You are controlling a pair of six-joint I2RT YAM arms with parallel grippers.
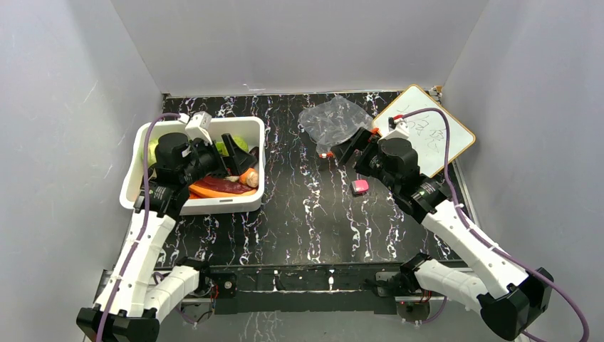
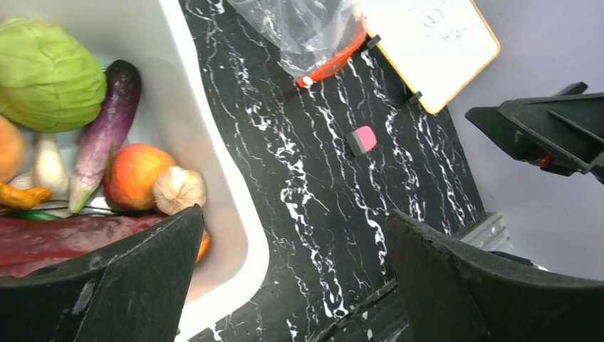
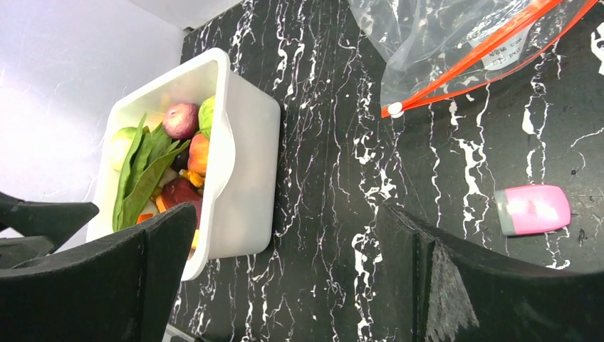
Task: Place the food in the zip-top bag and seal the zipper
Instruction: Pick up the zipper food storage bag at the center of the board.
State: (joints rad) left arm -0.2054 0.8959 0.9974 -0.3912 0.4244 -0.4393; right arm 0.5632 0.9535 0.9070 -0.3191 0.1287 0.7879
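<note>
While both arms stand over it, the black, white-veined tabletop point(image 1: 306, 214) is the largest thing we see. The left arm point(image 1: 153, 235) reaches up its left side and the right arm point(image 1: 463, 228) up its right side.

Next in size is the white bin point(image 1: 228, 203) at the left, and all the food lies in it. The left jaws hang wide apart above the bin's right wall and hold nothing. In the left wrist view 1 of them is over the food and the other is over bare tabletop.

A whiteboard point(image 1: 434, 135) lies tilted at the far right corner. Just to its left the zip-top bag point(image 1: 331, 121) lies crumpled and clear on the tabletop, well apart from the bin. The right jaws are also spread wide and grip nothing. They hover just beside the bag's near edge, between the bag and the pink block point(image 1: 360, 187).

Inside the bin we count a green cabbage point(image 2: 46, 75) against the far wall, with a purple eggplant point(image 2: 107, 132) slanting down beside it. Long green leaves point(image 3: 146, 167) lean along the bin's left part. Below the eggplant sit an orange peach point(image 2: 135, 174) and a pale garlic bulb point(image 2: 178, 189), touching each other.

The pink block rests alone on the tabletop, near the bag. The zipper point(image 3: 456, 73) runs red-orange along the bag's near edge to a small white slider point(image 3: 393, 109) at its left end. From the right wrist view its 2 strips seem slightly parted.
</note>
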